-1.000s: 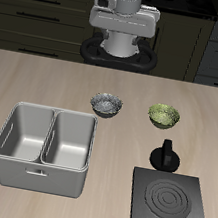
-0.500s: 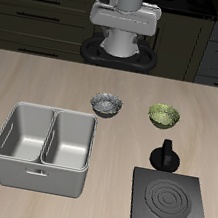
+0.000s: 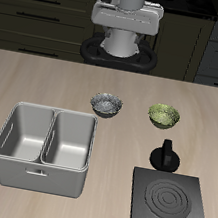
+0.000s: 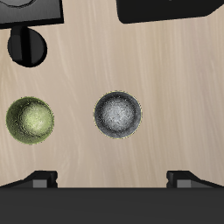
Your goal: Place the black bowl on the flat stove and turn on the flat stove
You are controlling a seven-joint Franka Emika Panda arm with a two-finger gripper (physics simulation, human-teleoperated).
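Observation:
The black bowl (image 3: pixel 106 104) stands upright on the table, dark outside with a pale speckled inside; in the wrist view the black bowl (image 4: pixel 117 115) lies straight below the camera. My gripper (image 3: pixel 117 50) hangs high above the table's back, well above and behind the bowl. In the wrist view my gripper (image 4: pixel 112 182) is open, its fingertips (image 4: pixel 39 180) spread wide with nothing between them. The flat stove (image 3: pixel 171 205) is a dark square plate with ring marks near the front edge; a black knob (image 3: pixel 165 156) stands at its back side.
An olive-green bowl (image 3: pixel 163 115) sits beside the black bowl, about a bowl's width away, also seen as the green bowl (image 4: pixel 29 120). A grey two-compartment basin (image 3: pixel 43 148) stands nearer the front, across from the stove.

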